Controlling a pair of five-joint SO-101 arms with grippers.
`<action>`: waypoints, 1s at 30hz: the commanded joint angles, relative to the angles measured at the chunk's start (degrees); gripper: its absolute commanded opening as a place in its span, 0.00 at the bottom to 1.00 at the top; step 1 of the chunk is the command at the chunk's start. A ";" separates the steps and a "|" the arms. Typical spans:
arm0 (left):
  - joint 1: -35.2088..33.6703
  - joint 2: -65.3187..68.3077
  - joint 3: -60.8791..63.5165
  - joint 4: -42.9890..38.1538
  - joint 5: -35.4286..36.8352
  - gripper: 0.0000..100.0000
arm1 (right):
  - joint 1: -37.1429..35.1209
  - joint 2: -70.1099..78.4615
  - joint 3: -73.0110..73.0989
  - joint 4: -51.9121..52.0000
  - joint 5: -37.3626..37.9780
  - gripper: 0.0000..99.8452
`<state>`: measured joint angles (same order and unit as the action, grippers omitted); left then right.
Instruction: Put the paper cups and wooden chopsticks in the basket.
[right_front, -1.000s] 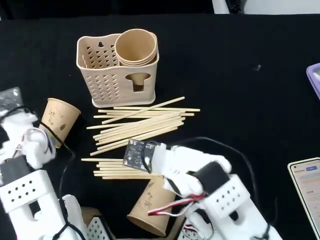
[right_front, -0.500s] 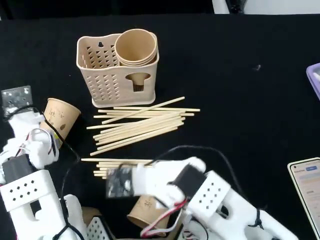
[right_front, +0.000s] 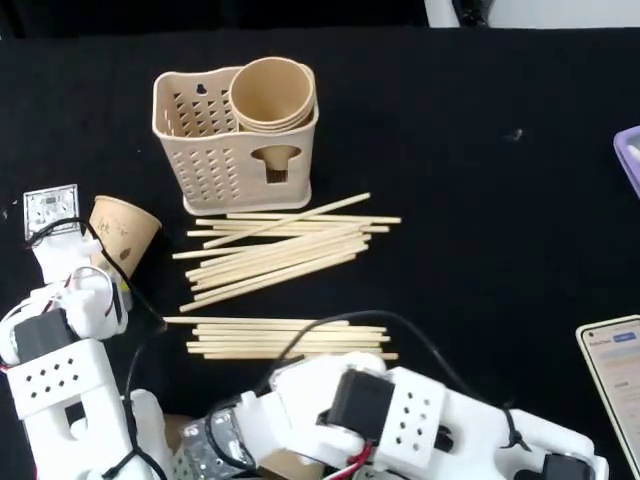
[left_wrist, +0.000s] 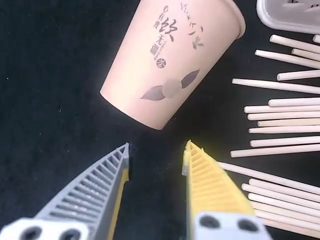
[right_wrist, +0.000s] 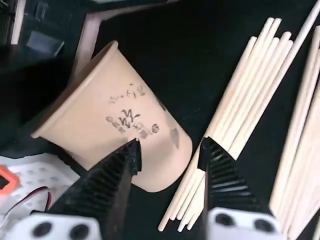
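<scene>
Since the earlier frames, the right arm has been swung off the lower chopsticks toward the table's near edge, and the left arm has been advanced toward its cup.

1. Right gripper (right_wrist: 170, 144): jaws held apart, nothing clasped. One black fingertip is seen over the wall of a paper cup (right_wrist: 115, 130) lying on its side; the other is seen beside the cup's base, over the middle of a bundle of chopsticks (right_wrist: 250, 105).
2. Left gripper (left_wrist: 158, 146): jaws held apart, nothing clasped. The base of a second paper cup (left_wrist: 170, 65) is placed just ahead of the fingertips, apart from them. More chopsticks (left_wrist: 280, 120) are laid to one side of it.
3. Second cup, high view (right_front: 122, 232): found at the table's left, near the basket.
4. Chopsticks, high view: an upper bundle (right_front: 285, 250) is fanned just below the basket; a lower bundle (right_front: 290, 338) is laid flat, between it and the right arm.
5. Basket (right_front: 220, 170): stood upright at the back, with stacked cups (right_front: 272, 92) nested in its right side.
6. Black table (right_front: 480, 200): a phone (right_front: 612, 370) is laid at the right edge.
</scene>
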<state>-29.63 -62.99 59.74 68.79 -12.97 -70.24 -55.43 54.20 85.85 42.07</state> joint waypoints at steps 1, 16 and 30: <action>0.84 -0.79 -0.66 0.09 -0.35 0.18 | 1.32 0.22 -6.37 1.76 -0.70 0.20; 0.84 -0.79 -0.84 0.00 -0.35 0.18 | -15.38 0.31 -3.74 -1.67 -12.84 0.20; 0.75 -0.79 -1.01 0.09 -0.35 0.18 | 17.85 0.31 10.42 -13.98 -0.26 0.20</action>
<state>-29.63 -62.99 59.74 68.79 -12.97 -64.00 -56.13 65.63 72.22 37.49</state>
